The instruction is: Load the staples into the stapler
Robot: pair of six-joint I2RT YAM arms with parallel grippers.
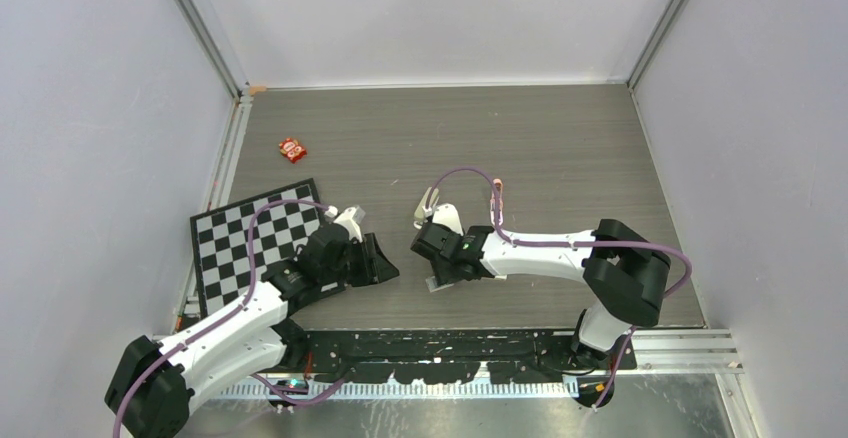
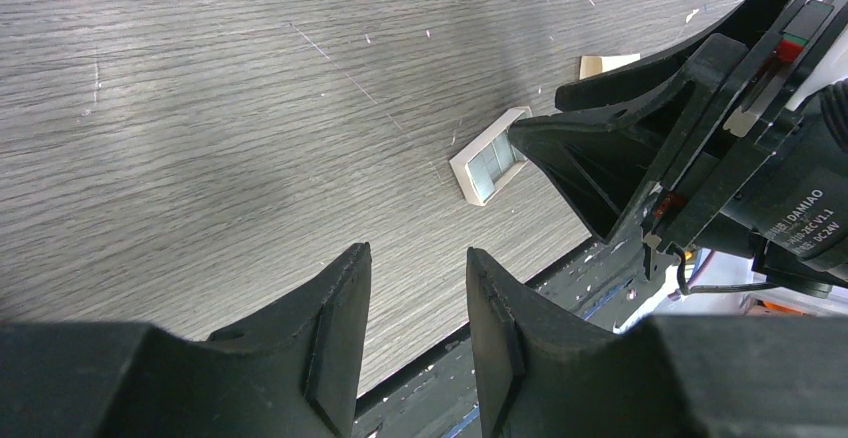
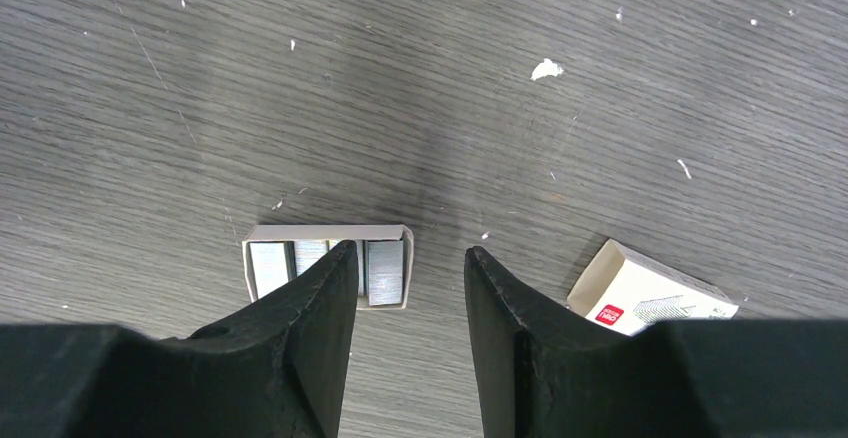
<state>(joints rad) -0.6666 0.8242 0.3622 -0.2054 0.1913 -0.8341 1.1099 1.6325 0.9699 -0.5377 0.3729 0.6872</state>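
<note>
Right wrist view: my right end effector (image 3: 410,251) is released, its two dark fingers spread with bare counter (image 3: 450,88) showing between them, grasping nothing. The finger on the left of this view overlaps a small open cardboard tray (image 3: 325,230), where the staples (image 3: 385,271) lie as silvery-grey strips side by side. I cannot tell whether that finger touches them. On the other side of the fingers lies a pale box sleeve (image 3: 650,298) with a red label, tilted and apart from the tray.

In the left wrist view my left end effector (image 2: 417,253) is likewise released and empty, hanging over the grey counter and facing the tray.

In the top external view the stapler (image 1: 428,201) lies on the counter just beyond my right wrist, on the far side from the tray. It is too small there to tell how it lies. A checkerboard (image 1: 255,243) lies partly under my left arm, and a small red packet (image 1: 292,148) sits farther back.
</note>
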